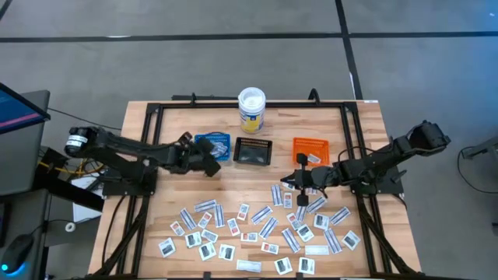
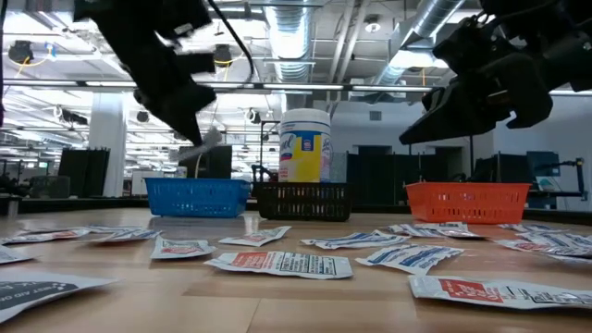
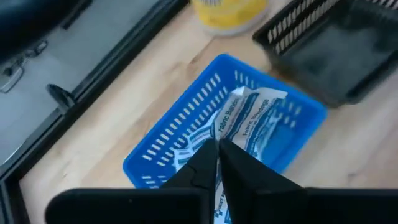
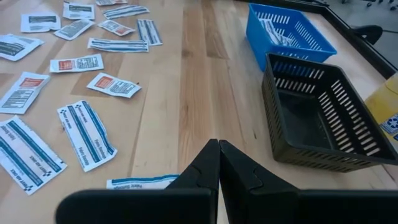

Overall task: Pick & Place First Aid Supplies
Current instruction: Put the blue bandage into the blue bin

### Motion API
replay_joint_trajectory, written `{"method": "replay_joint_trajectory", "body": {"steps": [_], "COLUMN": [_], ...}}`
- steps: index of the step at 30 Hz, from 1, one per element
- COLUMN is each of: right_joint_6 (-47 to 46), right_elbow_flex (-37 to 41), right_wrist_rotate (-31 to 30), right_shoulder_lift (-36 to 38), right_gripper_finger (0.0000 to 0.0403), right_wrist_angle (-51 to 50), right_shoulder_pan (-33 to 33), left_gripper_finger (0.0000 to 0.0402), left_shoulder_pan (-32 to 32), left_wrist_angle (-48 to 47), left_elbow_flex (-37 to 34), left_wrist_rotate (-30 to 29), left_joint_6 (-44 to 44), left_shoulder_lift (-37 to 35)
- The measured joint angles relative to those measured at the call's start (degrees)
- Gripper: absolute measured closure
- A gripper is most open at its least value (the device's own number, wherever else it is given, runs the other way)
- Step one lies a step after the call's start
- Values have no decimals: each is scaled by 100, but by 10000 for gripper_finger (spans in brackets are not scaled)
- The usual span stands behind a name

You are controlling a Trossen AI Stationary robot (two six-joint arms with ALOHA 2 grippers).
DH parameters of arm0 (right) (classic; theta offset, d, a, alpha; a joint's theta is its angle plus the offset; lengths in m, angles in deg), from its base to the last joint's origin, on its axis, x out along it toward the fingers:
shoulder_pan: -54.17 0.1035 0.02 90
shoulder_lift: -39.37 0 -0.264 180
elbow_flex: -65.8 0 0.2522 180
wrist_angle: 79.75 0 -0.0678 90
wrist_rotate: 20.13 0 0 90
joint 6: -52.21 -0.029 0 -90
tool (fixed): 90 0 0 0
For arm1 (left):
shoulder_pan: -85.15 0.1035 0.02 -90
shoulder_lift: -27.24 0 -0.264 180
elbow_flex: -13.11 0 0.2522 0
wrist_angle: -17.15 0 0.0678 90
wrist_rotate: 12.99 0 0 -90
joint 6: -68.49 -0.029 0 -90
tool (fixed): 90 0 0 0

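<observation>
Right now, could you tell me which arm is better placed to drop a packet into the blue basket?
The left. Its end effector sits directly over the blue basket, pinching a white-and-blue packet. The right end effector is shut near the orange basket.

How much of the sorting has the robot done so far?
Only a little. A few packets already lie in the blue tray, and the orange tray holds at least one. The black tray looks empty. The left gripper is over the blue tray, pinching a white-and-blue strip. The right gripper is shut and empty near the orange tray. Dozens of packets wait on the table.
</observation>
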Motion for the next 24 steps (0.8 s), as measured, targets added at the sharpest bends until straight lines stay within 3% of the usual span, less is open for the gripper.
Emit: {"method": "replay_joint_trajectory", "body": {"steps": [6, 11, 19, 24], "right_joint_6": [9, 44, -33, -44], "right_elbow_flex": [0, 0, 0, 0], "right_wrist_rotate": [2, 3, 7, 9], "right_shoulder_lift": [2, 2, 2, 2], "right_gripper_finger": [403, 403, 403, 403], "right_wrist_angle": [14, 14, 14, 14], "right_shoulder_pan": [0, 0, 0, 9], "left_gripper_finger": [355, 320, 296, 295], "left_shoulder_pan": [853, 930, 48, -814], "left_wrist_angle": [150, 447, 1464, 1581], "left_elbow_flex": [0, 0, 8, 9], "left_wrist_rotate": [257, 709, 1040, 2128], "left_joint_6": [-829, -1116, -982, 113], "left_shoulder_lift": [545, 811, 441, 122]}}
